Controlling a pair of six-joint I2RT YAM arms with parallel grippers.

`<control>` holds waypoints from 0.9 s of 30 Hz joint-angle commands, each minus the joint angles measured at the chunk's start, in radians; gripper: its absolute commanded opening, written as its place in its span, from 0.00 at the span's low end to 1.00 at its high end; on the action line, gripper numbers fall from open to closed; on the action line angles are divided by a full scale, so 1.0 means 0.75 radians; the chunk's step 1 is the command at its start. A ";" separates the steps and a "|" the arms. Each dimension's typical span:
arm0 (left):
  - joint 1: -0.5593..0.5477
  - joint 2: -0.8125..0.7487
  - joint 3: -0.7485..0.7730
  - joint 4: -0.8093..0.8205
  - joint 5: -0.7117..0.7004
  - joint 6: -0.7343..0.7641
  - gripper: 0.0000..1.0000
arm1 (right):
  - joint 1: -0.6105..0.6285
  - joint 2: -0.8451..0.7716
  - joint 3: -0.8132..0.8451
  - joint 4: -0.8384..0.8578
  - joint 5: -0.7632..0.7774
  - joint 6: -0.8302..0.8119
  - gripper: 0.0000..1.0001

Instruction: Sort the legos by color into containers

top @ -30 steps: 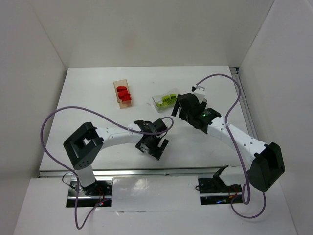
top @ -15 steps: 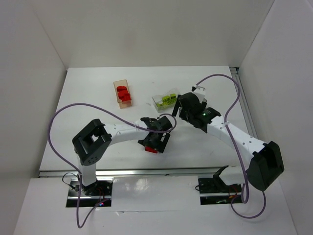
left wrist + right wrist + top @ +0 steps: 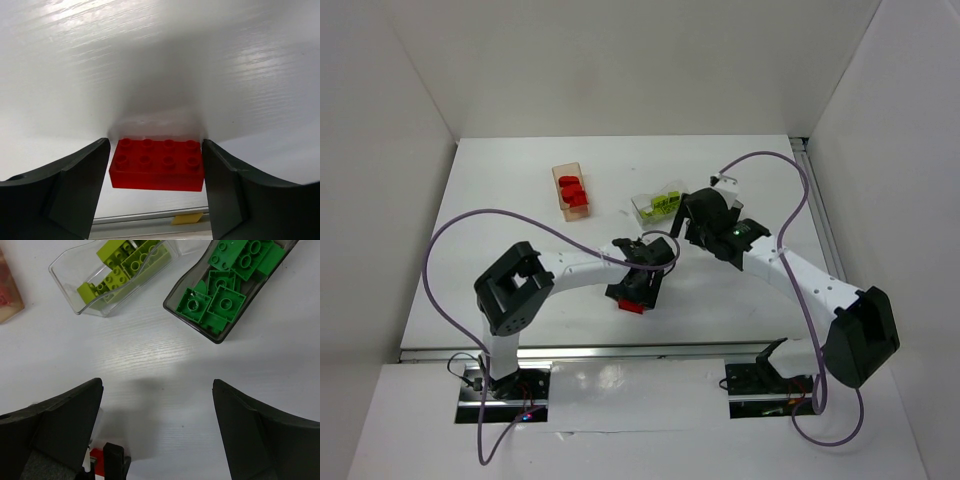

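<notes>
- left end effector (image 3: 155, 167) closing on red brick (image 3: 157, 172), short ends between its fingers.
- brick judged light, rigid, slick; flat ends suit gripping.
- right end effector (image 3: 157, 390) released, empty.

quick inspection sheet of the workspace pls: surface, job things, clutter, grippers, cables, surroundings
surface: white table, glossy, no spills seen
job's things: peach box holds red bricks; clear box holds yellow-green bricks; dark grey box holds green bricks; one red brick is outside the boxes, in the left gripper
clutter: nothing seen
grippers: left gripper closing on the red brick, a finger at each end; right gripper open and empty, near the clear and grey boxes
cables: left purple cable loops over the table; right purple cable arcs above its arm; neither touches the boxes
surroundings: white walls on three sides
</notes>
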 commanded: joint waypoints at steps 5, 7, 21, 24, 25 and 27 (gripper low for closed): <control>0.005 -0.084 -0.014 -0.092 -0.072 -0.101 0.68 | -0.007 0.036 -0.017 0.033 -0.043 -0.030 0.97; 0.005 -0.085 -0.014 -0.108 -0.072 -0.116 0.59 | -0.007 0.036 -0.004 0.033 -0.055 -0.042 0.97; 0.620 -0.179 0.419 -0.147 -0.022 0.285 0.41 | -0.020 0.036 0.035 0.004 -0.026 -0.054 0.97; 0.720 -0.028 0.619 -0.127 -0.005 0.306 0.41 | -0.020 0.036 0.069 -0.053 -0.026 -0.054 0.97; 0.781 0.019 0.673 -0.127 0.008 0.324 0.41 | -0.020 0.036 0.081 -0.053 -0.014 -0.054 0.97; 0.833 0.115 0.850 -0.115 0.008 0.324 0.41 | -0.020 0.036 0.082 -0.068 -0.014 -0.054 0.97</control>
